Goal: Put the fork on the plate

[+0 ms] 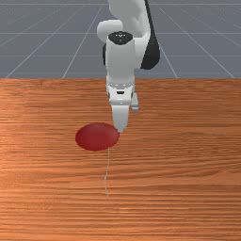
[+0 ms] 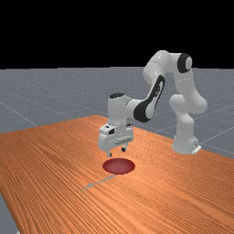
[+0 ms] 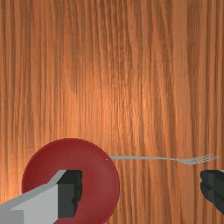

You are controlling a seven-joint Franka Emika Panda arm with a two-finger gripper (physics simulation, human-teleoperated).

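Grey floor [image 1: 28, 42] backs an orange-brown wooden table [image 1: 188, 150] bearing a round red plate [image 1: 96, 136] and slim grey fork [image 3: 166, 159]; the white gripper [image 2: 116, 152] gapes wide, empty.

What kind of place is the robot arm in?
Probably a pretend place inside a computer: a white and grey robot arm over an orange-brown wooden table, with a gridded grey floor under black sky.

There is one fork [image 3: 144, 158] and one plate [image 3: 98, 183].
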